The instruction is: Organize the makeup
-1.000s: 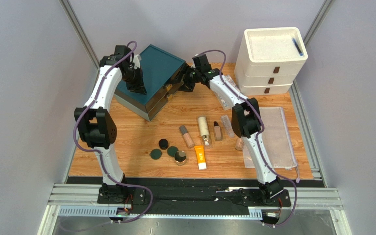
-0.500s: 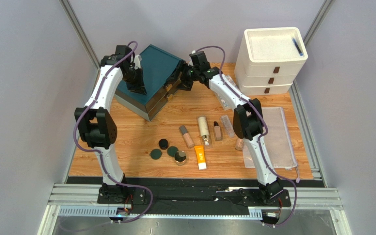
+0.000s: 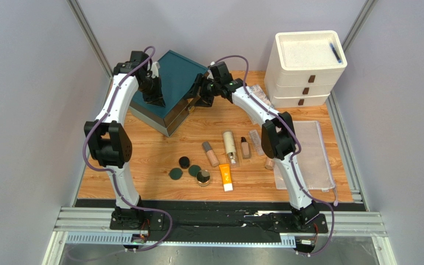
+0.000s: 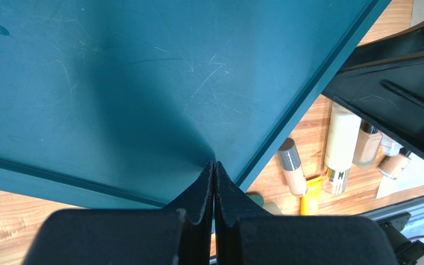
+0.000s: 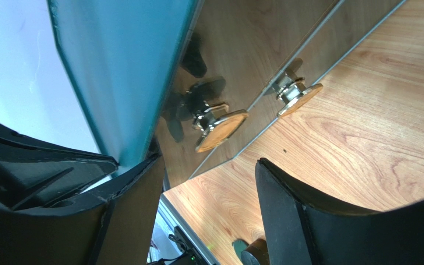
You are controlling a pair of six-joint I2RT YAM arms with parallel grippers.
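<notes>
The makeup lies on the wooden table in front of the teal box (image 3: 173, 83): dark round compacts (image 3: 184, 162), an orange white-capped tube (image 3: 226, 176), a beige tube (image 3: 210, 153), a cream-gold bottle (image 3: 230, 146), a small tan bottle (image 3: 245, 148) and a clear tube (image 3: 257, 142). My left gripper (image 3: 154, 95) is shut, its tips (image 4: 214, 165) resting on the teal lid (image 4: 142, 83). My right gripper (image 3: 200, 91) is open at the box's right side (image 5: 208, 162), one finger (image 5: 137, 193) against the lid's edge (image 5: 114, 83), beside two gold knobs (image 5: 220, 130).
A white three-drawer unit (image 3: 305, 66) stands at the back right. A clear mesh pouch (image 3: 305, 154) lies at the right. Metal rails run along the table's near and right edges. The right arm hides part of a tan bottle (image 3: 269, 163).
My right gripper has moved left, closer to the box's lid edge. The left arm and the makeup have not moved.
</notes>
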